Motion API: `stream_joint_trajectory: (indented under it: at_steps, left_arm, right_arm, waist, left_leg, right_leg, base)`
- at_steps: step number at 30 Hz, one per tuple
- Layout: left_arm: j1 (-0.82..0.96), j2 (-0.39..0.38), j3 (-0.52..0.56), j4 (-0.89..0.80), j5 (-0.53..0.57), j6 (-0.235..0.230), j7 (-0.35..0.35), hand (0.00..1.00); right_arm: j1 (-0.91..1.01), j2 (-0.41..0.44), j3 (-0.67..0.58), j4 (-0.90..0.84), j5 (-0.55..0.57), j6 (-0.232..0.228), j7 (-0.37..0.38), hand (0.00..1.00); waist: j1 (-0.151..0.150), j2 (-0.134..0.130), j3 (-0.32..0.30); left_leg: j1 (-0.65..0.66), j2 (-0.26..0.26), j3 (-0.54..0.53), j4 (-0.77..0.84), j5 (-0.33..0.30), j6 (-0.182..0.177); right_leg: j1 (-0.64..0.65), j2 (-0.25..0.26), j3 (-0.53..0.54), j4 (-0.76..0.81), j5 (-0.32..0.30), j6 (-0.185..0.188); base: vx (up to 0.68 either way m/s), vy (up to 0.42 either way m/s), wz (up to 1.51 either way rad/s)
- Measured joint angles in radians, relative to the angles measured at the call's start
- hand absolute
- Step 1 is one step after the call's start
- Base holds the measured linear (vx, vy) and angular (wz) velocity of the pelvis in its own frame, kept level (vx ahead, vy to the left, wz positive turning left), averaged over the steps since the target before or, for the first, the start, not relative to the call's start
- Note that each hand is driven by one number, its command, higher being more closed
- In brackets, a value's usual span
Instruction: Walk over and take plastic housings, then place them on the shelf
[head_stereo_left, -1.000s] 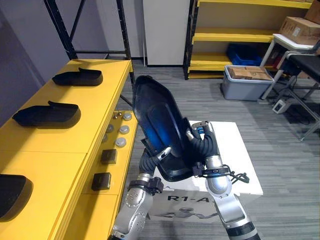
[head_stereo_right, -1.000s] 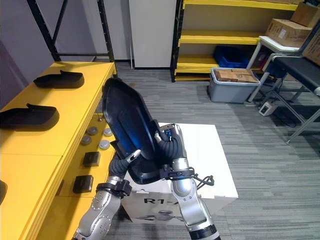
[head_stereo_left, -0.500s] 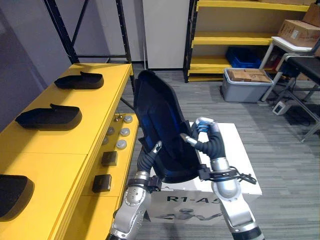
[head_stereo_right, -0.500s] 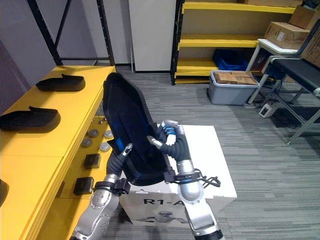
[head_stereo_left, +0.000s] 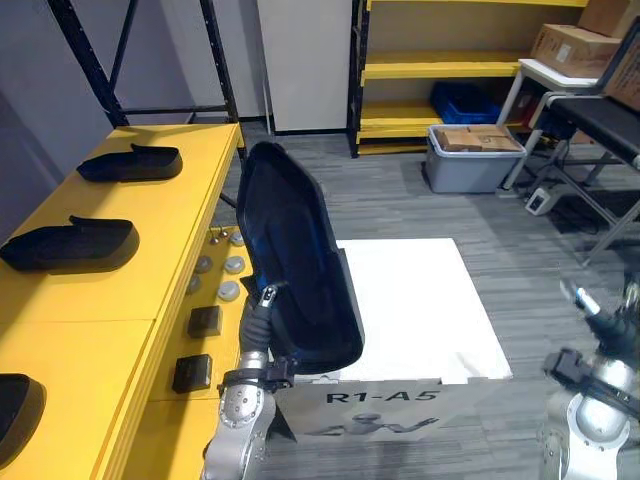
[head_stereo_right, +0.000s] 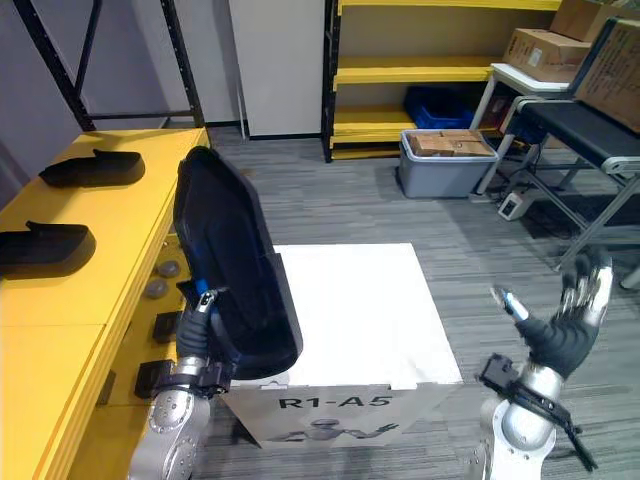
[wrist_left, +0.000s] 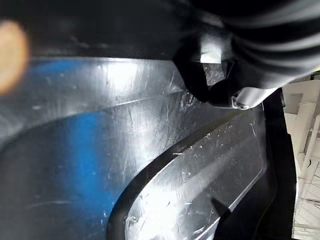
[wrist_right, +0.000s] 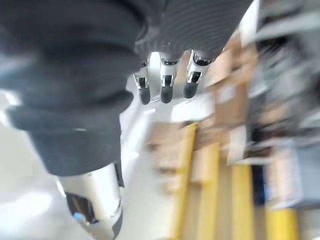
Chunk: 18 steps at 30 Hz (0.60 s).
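Fingers of L hand (head_stereo_left: 258, 318) pinch the black housing (head_stereo_left: 290, 250) by its low edge so it stands up above them for carrying; R hand (head_stereo_right: 556, 338) fingers spread, empty.

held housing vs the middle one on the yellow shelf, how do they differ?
Pose: the held housing stands near upright, hollow side showing; the shelf housing lies flat, hollow side up. Support: the left hand grips the held housing; the shelf housing rests on the yellow shelf. Both are black and elongated.
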Motion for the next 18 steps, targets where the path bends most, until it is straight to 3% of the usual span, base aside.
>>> stream_joint_trajectory:
  at_steps: [6, 12, 18]
  left_arm:
    - [0.054, -0.023, 0.016, -0.068, 0.009, -0.01, -0.02, 1.0]
    - [0.076, -0.039, 0.016, -0.071, 0.01, -0.01, -0.047, 1.0]
    - [0.082, -0.051, 0.019, -0.07, 0.017, -0.01, -0.051, 1.0]
  right_arm:
    - [0.095, 0.058, 0.034, 0.311, 0.041, 0.088, 0.074, 0.0]
    - [0.122, 0.108, 0.122, 0.618, 0.014, 0.131, 0.173, 0.0]
    - [0.101, 0.121, 0.184, 0.782, -0.005, 0.151, 0.22, 0.0]
  waist:
    - [0.002, 0.004, -0.003]
    - [0.022, -0.001, -0.009]
    - [0.039, -0.009, -0.015]
  left_leg:
    - [0.01, 0.003, 0.022, 0.006, -0.004, 0.001]
    - [0.016, 0.004, 0.028, 0.028, -0.026, 0.003]
    - [0.017, -0.002, 0.02, 0.037, -0.027, 0.003]
  right_leg:
    - [-0.028, -0.002, 0.003, 0.082, -0.042, 0.004]
    - [-0.033, -0.005, -0.003, 0.141, -0.079, 0.008]
    - [-0.031, -0.014, -0.023, 0.164, -0.092, 0.007]
  base:
    - [0.01, 0.009, -0.04]
    - [-0.03, 0.009, 0.02]
    - [-0.01, 0.013, 0.09]
